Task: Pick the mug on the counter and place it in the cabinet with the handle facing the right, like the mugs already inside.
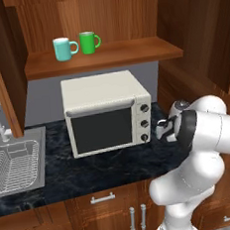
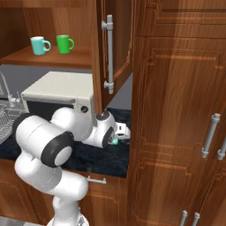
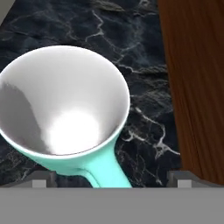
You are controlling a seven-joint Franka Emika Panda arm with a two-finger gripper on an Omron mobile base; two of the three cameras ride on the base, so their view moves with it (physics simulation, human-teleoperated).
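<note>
Both base views look forward and down from behind the arm — sharing the counter [image 1: 116, 161] and cabinet [image 1: 101, 56] — while the hand view peers close into the mug [image 3: 65, 105].

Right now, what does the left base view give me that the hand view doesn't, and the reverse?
Left base view alone: the cabinet shelf with the teal mug and green mug, handles to the right, the toaster oven below, the sink with its dish rack. Hand view alone: the aqua mug from above, white inside, handle toward the open claw, and a wood panel beside it. Shared: the black marbled counter.
</note>
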